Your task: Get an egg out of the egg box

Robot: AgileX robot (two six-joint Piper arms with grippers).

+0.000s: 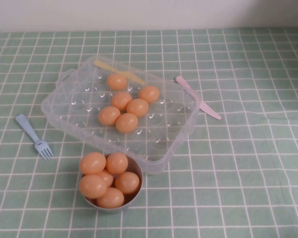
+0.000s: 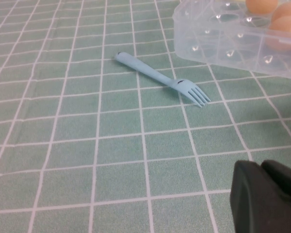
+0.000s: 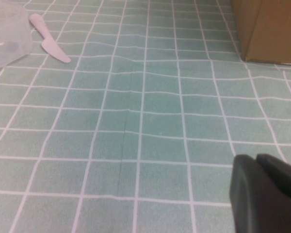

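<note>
The egg box point(image 1: 64, 101) is clear glossy plastic with dimpled wells. Each egg point(image 1: 126, 122) looks smooth and faintly shiny (the bowl's point(image 1: 137, 171) too). The grey bowl seems metal. Fork point(image 1: 34, 136) and knife point(image 1: 197, 97) are matt plastic. A checked cloth covers the desk point(image 1: 248, 163). The left claw point(image 2: 269, 196) and right claw point(image 3: 266, 191) look matt black.

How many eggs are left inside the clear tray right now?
6 glossy orange-tan eggs sit clustered mid-tray in the clear plastic egg box; none look hidden. Left claw and right claw hang above bare cloth.
</note>
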